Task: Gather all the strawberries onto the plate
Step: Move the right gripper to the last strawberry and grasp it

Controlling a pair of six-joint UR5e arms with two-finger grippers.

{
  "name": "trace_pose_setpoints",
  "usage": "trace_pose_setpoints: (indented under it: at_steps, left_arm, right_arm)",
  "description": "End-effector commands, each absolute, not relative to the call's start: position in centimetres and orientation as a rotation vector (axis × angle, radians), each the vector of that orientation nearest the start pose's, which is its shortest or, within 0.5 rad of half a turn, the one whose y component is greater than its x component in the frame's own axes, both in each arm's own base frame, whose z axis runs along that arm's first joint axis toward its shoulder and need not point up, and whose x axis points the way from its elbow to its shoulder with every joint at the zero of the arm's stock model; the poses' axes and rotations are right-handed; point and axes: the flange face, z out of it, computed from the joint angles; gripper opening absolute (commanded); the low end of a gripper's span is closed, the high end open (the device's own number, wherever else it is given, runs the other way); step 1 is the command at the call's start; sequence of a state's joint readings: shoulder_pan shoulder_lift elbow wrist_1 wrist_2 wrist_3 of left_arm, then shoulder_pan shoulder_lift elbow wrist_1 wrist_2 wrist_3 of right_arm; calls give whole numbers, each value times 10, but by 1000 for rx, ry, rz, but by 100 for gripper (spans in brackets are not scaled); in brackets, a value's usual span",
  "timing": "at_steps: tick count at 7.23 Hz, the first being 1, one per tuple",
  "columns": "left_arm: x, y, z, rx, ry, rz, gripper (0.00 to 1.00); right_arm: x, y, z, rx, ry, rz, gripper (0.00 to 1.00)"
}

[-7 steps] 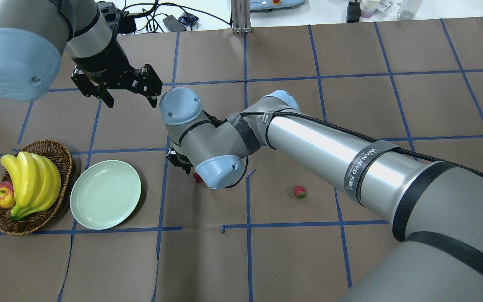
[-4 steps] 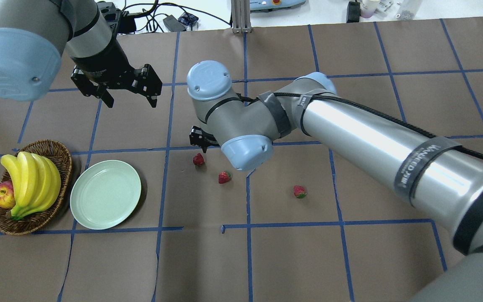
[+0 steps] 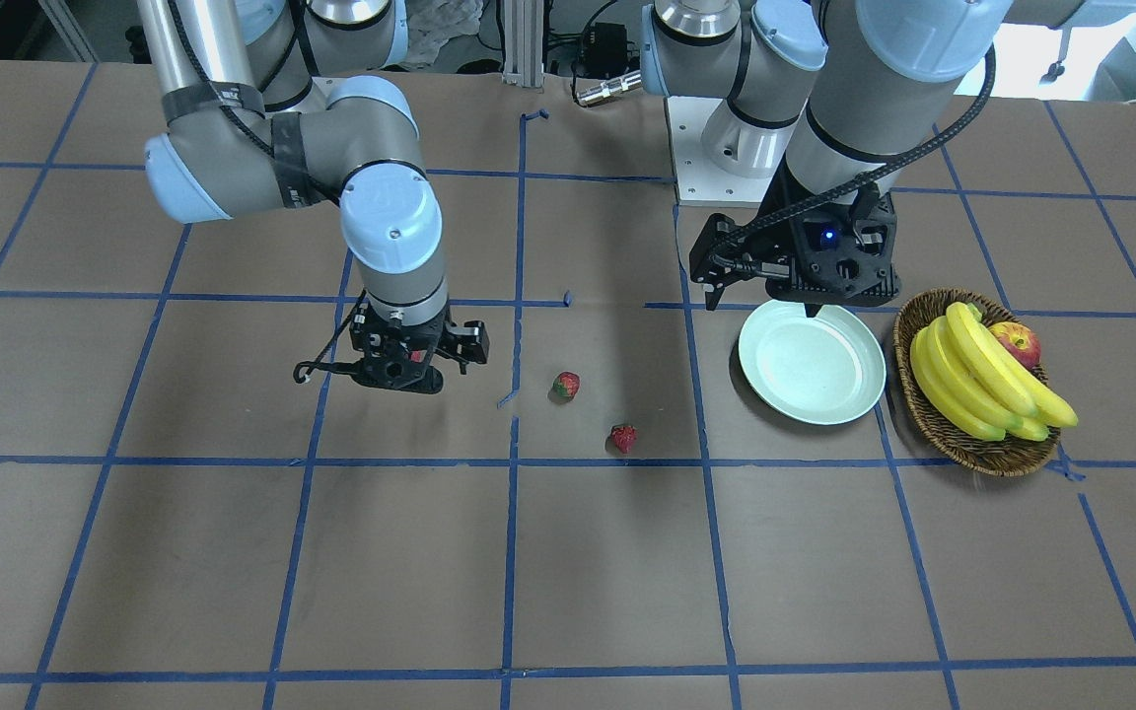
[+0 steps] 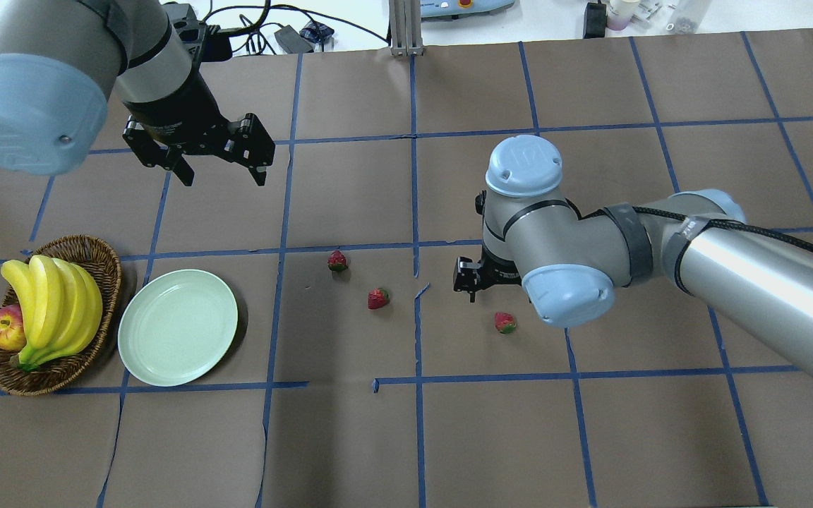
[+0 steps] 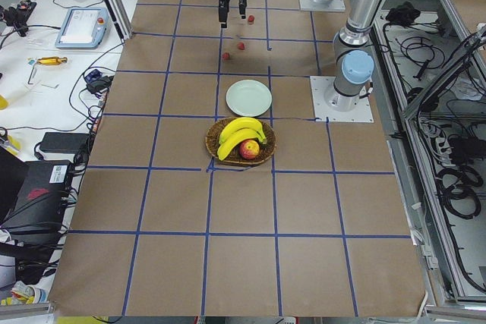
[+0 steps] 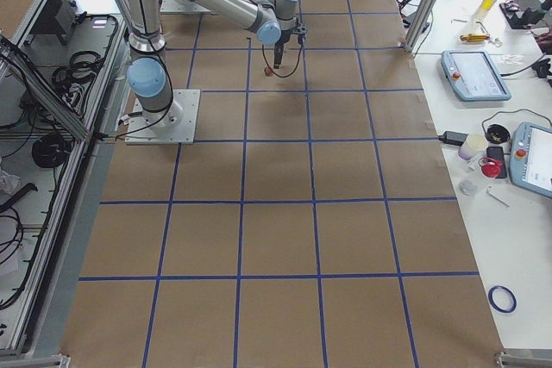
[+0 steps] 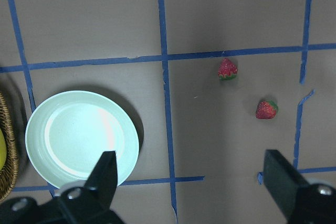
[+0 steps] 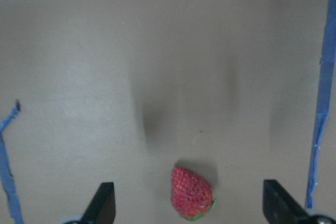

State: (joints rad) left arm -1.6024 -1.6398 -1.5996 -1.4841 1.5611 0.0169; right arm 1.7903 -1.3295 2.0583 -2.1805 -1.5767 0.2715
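Red strawberry [image 4: 504, 322] sits framed by the wide-open right pincer [image 8: 189, 203], seemingly lined up for a grab, while the left pincer [image 4: 223, 173] hangs open near the plate [image 4: 178, 327].

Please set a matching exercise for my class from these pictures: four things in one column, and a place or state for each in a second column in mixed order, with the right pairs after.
Column A
1. plate
2. apple
3. strawberry farthest from the plate
4. left gripper

Column B
a. in the wicker basket, beside the bananas
b. open, holding nothing, above the table
c. empty, next to the basket
d. on the table, below the open right gripper

Pairs: 1-c, 2-a, 3-d, 4-b
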Motion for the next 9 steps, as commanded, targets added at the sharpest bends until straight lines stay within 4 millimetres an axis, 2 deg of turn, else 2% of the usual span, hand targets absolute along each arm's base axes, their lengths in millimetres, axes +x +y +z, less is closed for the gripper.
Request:
trace_pose_setpoints:
  at_steps: [1, 2, 3, 4, 5, 6, 7, 8, 9]
  left_arm:
    - [-151, -513, 445, 75, 3151, 24, 100]
    - [-151, -513, 445, 77, 3150, 24, 100]
    - [-151, -513, 445, 77, 3150, 24, 100]
    - [-151, -513, 445, 77, 3150, 24, 100]
    - [-151, -513, 445, 77, 3151, 24, 100]
    - [-151, -513, 445, 77, 3150, 22, 100]
    - [-151, -514, 446, 77, 3151, 3, 100]
    - [-151, -514, 446, 77, 3151, 3, 100]
    - [-151, -514, 446, 77, 3151, 3, 100]
  right_arm:
    - [227, -421, 181, 63, 3162, 228, 100]
    - [227, -418, 178, 57, 3158, 240, 90]
    - [227, -416, 175, 62, 3155, 238, 66]
    - [227, -417, 177, 50, 3155, 228, 23]
    - [227, -418, 177, 50, 3153, 224, 0]
    - [229, -425, 185, 52, 3152, 188, 0]
    - [240, -448, 200, 83, 3107, 106, 0]
    - [262, -482, 218, 193, 3049, 47, 0]
    - [299, -504, 221, 255, 3014, 37, 0]
